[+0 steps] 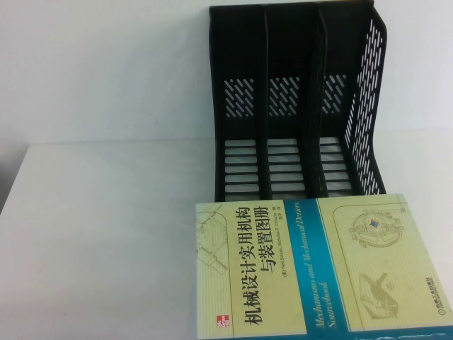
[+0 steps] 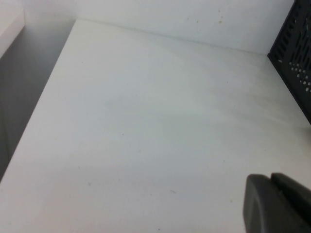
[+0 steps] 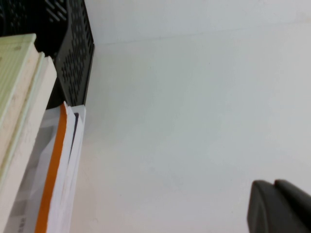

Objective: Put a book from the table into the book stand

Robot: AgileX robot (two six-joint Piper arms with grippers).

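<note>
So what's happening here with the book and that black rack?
Nothing is being handled yet. The book lies flat on the table, just in front of the book stand, whose three slots are empty. In the right wrist view it rests on top of another book with an orange stripe. The left gripper and right gripper each show only at the edge of their own wrist views, over bare table, holding nothing.

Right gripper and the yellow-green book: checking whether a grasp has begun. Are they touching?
Apart. The right wrist view shows the right gripper over bare table, well clear of the book. Left gripper hangs over bare table too.
</note>
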